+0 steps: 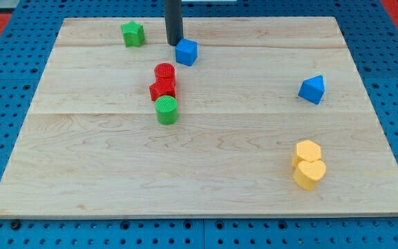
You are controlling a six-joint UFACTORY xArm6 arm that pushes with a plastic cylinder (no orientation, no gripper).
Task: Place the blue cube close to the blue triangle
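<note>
The blue cube [186, 52] lies on the wooden board near the view's top, left of centre. The blue triangle [312, 89] lies far off to the view's right, lower down. My tip [175, 43] comes down from the view's top and stands just left of the blue cube and slightly above it in the view, touching it or nearly so.
A green star block [133, 33] sits at the top left. A red cylinder [164, 72], a red star-like block [162, 89] and a green cylinder [166, 110] form a column below the cube. A yellow hexagon [307, 151] and a yellow heart [309, 174] lie bottom right.
</note>
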